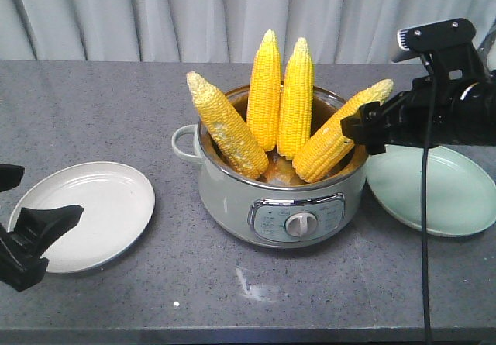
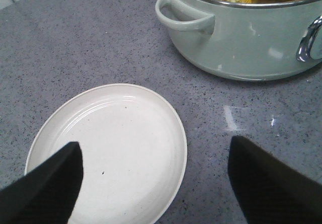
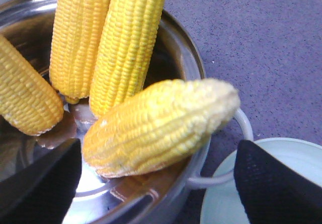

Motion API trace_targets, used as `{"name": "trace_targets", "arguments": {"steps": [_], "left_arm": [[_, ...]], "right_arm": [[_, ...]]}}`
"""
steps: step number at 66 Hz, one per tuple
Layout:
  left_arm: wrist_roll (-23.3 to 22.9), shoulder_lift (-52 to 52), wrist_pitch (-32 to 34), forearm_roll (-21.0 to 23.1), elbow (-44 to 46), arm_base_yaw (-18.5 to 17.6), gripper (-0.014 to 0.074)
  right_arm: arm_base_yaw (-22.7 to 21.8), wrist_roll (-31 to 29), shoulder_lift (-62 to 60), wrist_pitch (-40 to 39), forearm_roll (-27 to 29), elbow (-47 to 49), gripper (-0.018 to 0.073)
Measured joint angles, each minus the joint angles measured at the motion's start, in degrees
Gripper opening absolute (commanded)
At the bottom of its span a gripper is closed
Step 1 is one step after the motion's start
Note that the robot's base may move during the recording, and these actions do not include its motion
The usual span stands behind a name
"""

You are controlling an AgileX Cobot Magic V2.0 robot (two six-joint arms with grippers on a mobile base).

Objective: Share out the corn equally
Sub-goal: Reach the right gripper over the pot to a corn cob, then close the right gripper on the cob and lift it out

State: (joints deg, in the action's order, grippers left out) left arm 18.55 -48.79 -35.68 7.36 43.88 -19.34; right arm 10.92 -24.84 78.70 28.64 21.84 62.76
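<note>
Several corn cobs stand tilted in a pale green pot (image 1: 232,198) at the table's middle. The leftmost cob (image 1: 227,126) leans left and the rightmost cob (image 1: 341,132) leans right over the rim. My right gripper (image 1: 360,132) is open at that rightmost cob (image 3: 161,126); in the right wrist view its fingers straddle the cob's lower half without touching it, gripper (image 3: 158,151). My left gripper (image 1: 35,201) is open at the lower left, hovering over the near edge of an empty white plate (image 1: 101,198), with nothing between the fingers of the gripper (image 2: 156,148).
An empty pale green plate (image 1: 442,190) lies right of the pot, under my right arm. The pot has side handles (image 2: 183,20) and a front control knob (image 1: 301,223). Grey curtains hang behind the speckled grey table (image 1: 116,105).
</note>
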Motion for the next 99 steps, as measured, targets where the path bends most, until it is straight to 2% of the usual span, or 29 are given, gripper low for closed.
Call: {"name": "trace_targets", "arguments": {"steps": [12, 28, 34, 41, 51, 57, 83, 91, 99], "left_arm": [[0.0, 0.0, 0.0, 0.0, 0.0, 0.0, 0.0554], [0.0, 0.0, 0.0, 0.0, 0.0, 0.0, 0.0554], [0.0, 0.0, 0.0, 0.0, 0.0, 0.0, 0.0554], [0.0, 0.0, 0.0, 0.0, 0.0, 0.0, 0.0554], [0.0, 0.0, 0.0, 0.0, 0.0, 0.0, 0.0554], [0.0, 0.0, 0.0, 0.0, 0.0, 0.0, 0.0554], [0.0, 0.0, 0.0, 0.0, 0.0, 0.0, 0.0554], [0.0, 0.0, 0.0, 0.0, 0.0, 0.0, 0.0554], [0.0, 0.0, 0.0, 0.0, 0.0, 0.0, 0.0554]], "right_arm": [[0.0, -5.79, 6.34, -0.12, 8.39, 4.51, 0.0579], [0.04, -20.5, 12.62, 0.56, 23.5, 8.62, 0.0568], [0.11, -24.75, 14.13, 1.02, 28.07, 9.21, 0.0535], [0.18, -26.82, 15.32, 1.79, 30.55, 9.31, 0.0452], [0.18, -27.54, 15.9, 2.46, 30.73, 9.31, 0.0267], [0.18, -27.65, 15.9, 2.86, 30.79, 9.31, 0.0197], [0.18, -26.9, 11.77, 7.26, 29.11, 11.42, 0.0193], [0.18, -21.98, 8.34, 8.77, 23.44, 13.89, 0.0196], [0.18, -12.88, 6.23, 12.6, 11.95, 17.76, 0.0197]]}}
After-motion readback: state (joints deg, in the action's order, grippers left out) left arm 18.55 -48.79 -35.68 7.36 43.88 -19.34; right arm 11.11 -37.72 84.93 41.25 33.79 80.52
